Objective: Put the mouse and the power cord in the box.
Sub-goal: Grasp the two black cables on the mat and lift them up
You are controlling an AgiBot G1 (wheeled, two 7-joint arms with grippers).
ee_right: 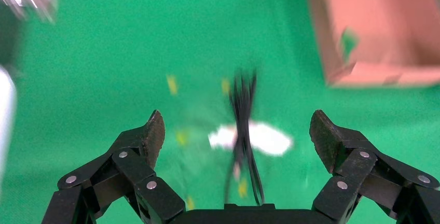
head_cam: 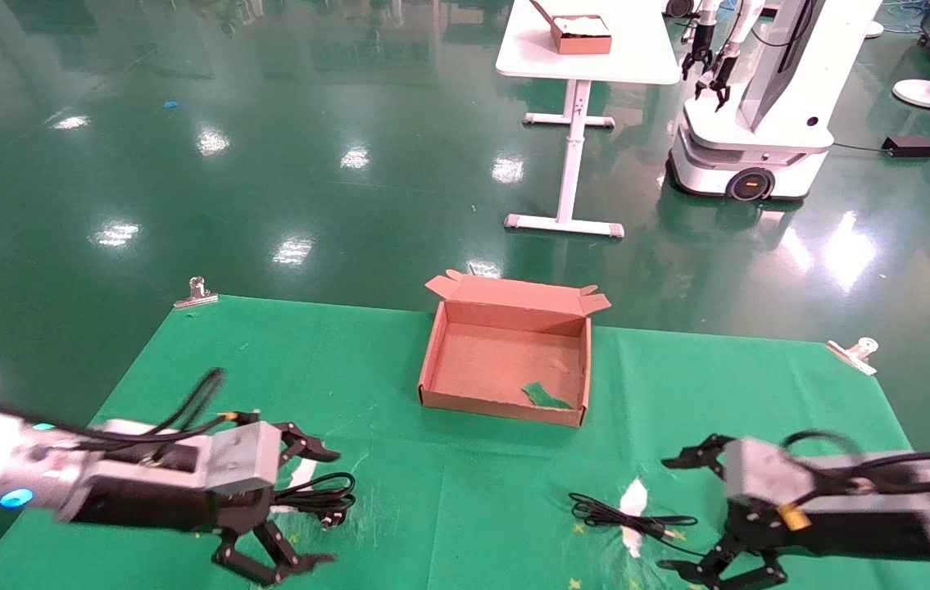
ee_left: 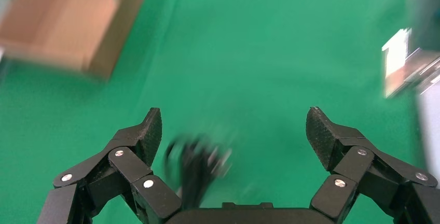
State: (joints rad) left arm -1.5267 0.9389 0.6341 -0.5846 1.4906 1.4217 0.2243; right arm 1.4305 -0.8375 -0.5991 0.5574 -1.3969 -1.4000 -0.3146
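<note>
Green cloth-covered table [head_cam: 465,492] on glossy green workshop floor. At near left, left gripper [head_cam: 309,508], jaws spread wide, just over thick black coiled power cord [head_cam: 319,497] lying on cloth. At centre, toward far edge, shallow brown cardboard box [head_cam: 505,354] with lid flapped back, green scrap [head_cam: 545,397] inside. At right, thin black cable [head_cam: 624,519] across white patch [head_cam: 634,501]; mouse body hidden, cannot tell where. Near right, right gripper [head_cam: 673,512], jaws apart, holding nothing, beside cable.
</note>
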